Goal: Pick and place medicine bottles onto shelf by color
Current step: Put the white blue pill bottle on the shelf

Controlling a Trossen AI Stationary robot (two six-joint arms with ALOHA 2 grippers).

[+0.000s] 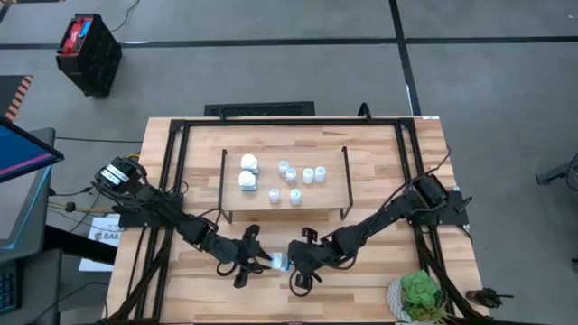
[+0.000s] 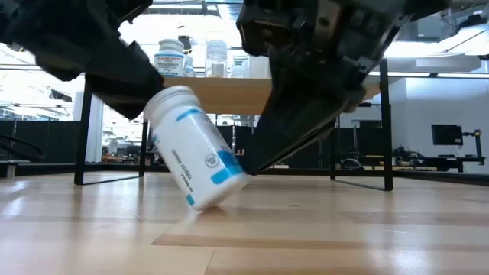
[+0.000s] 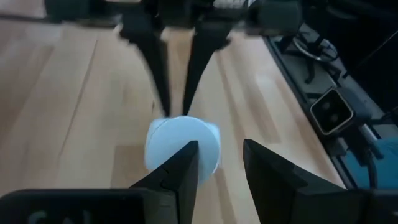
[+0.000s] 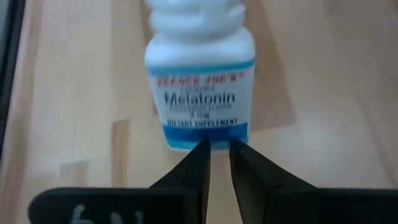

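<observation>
A white medicine bottle (image 2: 191,149) with a blue-banded label stands tilted on the table near its front edge, cap up, only the base's edge on the wood. My left gripper (image 3: 221,144) is open at the cap end. My right gripper (image 4: 219,144) is at the base end, its fingers a narrow gap apart with nothing between them. Farther back stands the shelf (image 1: 312,206), with two white bottles (image 1: 248,171) on its left part and several small pale ones (image 1: 298,179) beside them. My left gripper has the tip of one finger (image 3: 186,163) against the bottle's round cap (image 3: 177,140); the cap is beside the gap, not between the fingers. The fingers come nearly level from the table's left. My right gripper has both fingertips (image 4: 202,152) at the bottle's base end (image 4: 186,142), below the label, slanting down from the table's right. The bottle leans away from them, its base edge (image 2: 202,205) on the table.
The shelf's thin black legs (image 2: 80,130) stand just behind the two grippers. A green potted plant (image 1: 420,293) sits at the table's near right corner. Bare wood lies in front of the bottle and to both sides.
</observation>
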